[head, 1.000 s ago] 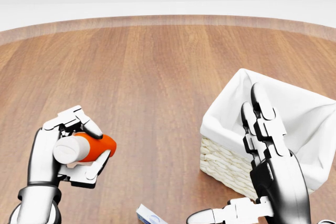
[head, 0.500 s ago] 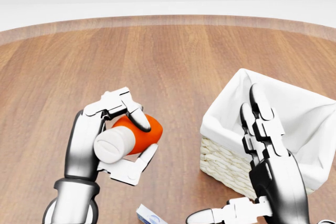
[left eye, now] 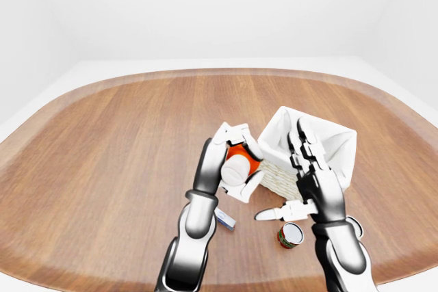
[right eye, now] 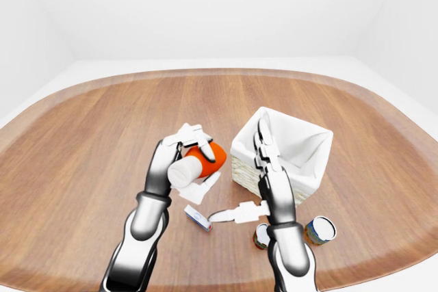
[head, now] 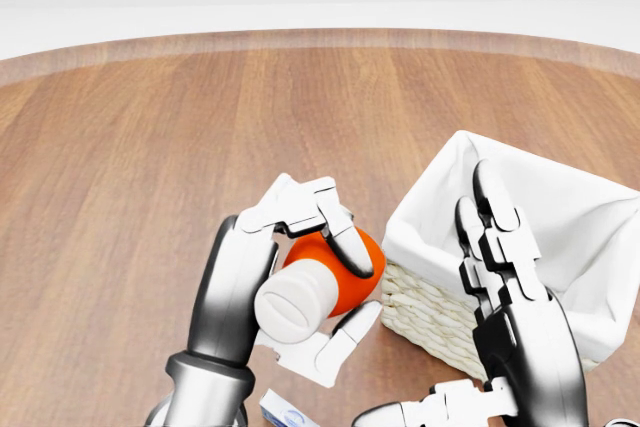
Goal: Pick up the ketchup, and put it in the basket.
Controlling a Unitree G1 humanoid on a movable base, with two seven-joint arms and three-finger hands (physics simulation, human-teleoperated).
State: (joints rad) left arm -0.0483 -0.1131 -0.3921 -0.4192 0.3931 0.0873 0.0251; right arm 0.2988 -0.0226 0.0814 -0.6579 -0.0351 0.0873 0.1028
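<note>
The basket [head: 430, 317] stands open-topped, its white liner bare inside. The right hand [head: 505, 277], fingers spread, rises against its near wall. To the basket's left the bench [head: 150, 147] lies bare; a small box [right eye: 198, 219] and two cans [right eye: 320, 229] sit below it.

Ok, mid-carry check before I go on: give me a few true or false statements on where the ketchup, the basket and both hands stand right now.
1. The left hand has its fingers closed round the ketchup. True.
2. The ketchup already lies inside the basket. False: it is held up beside the basket's left wall in the head view, outside the white liner.
3. The right hand grips the basket's rim. False: its fingers are stretched open and hold nothing.
4. The ketchup's white cap end points toward the camera in the head view. True.
5. The basket is lined with white cloth. True.
6. The table carries nothing besides the basket. False: a can and a small box lie near the bottom of the left-eye view.
</note>
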